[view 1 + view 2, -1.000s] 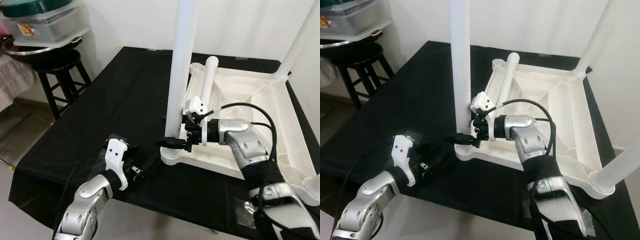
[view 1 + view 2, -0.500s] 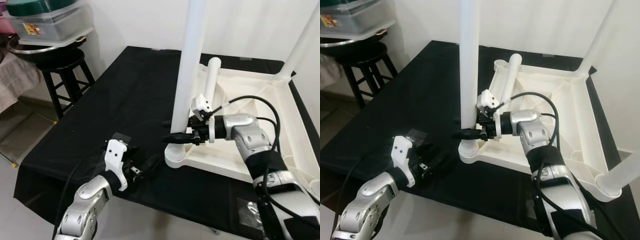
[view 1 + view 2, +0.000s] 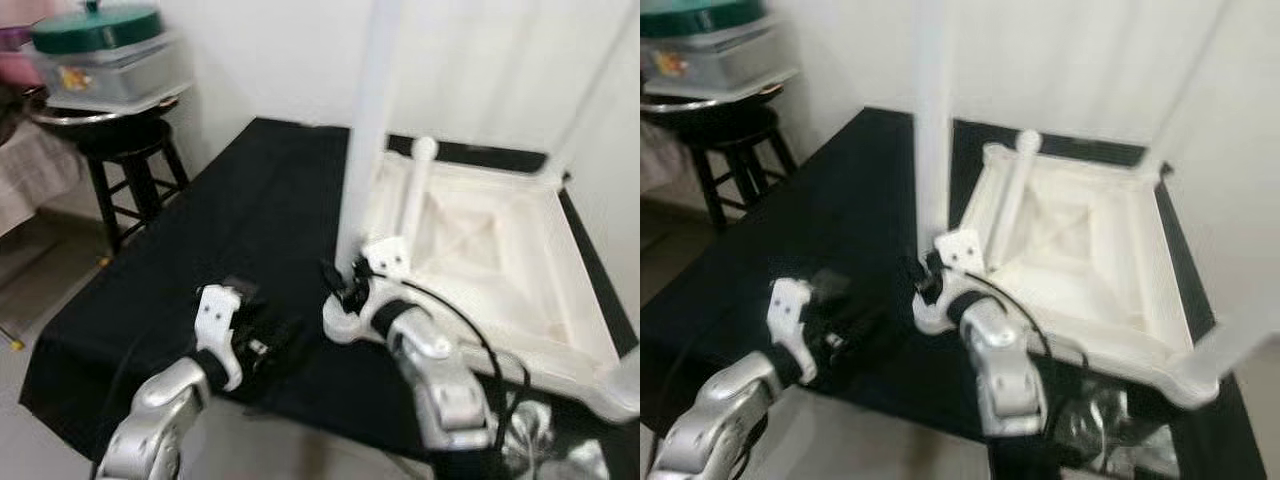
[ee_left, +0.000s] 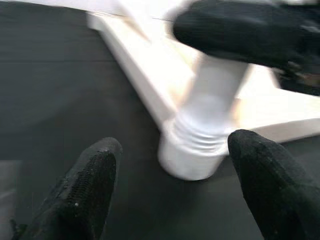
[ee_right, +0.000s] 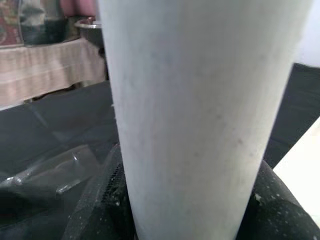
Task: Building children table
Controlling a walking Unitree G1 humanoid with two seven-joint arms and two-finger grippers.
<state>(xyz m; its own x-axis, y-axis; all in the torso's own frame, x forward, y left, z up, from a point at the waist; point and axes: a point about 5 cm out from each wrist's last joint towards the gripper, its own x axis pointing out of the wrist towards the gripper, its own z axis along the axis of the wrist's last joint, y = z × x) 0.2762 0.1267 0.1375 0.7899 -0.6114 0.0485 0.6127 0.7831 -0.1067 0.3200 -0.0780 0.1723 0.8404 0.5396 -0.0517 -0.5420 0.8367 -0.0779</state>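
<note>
A white children's table [image 3: 480, 230] lies upside down on a black cloth. An upright white leg [image 3: 365, 130] stands in its near-left corner socket [image 4: 192, 150]. My right gripper [image 3: 345, 285] is shut on this leg just above the socket; in the right wrist view the leg [image 5: 200, 110] sits between both black fingers [image 5: 100, 200]. My left gripper [image 4: 175, 142] rests open low over the cloth, just left of the socket [image 3: 345, 320], not touching it. A loose white leg [image 3: 415, 190] lies inside the tabletop. More legs stand at the far-right [image 3: 590, 90] and near-right [image 3: 1240, 320] corners.
A black stool [image 3: 120, 150] carrying a green-lidded container [image 3: 100, 60] stands off the cloth's far left. Crinkled clear plastic [image 3: 530, 440] lies at the near right edge. Bare black cloth [image 3: 230, 220] spreads left of the tabletop. A white wall is behind.
The whole picture has shifted and blurred, so the camera moved. My right arm's elbow has swung down toward the near edge while its gripper stays at the leg's base. The left gripper has barely moved.
</note>
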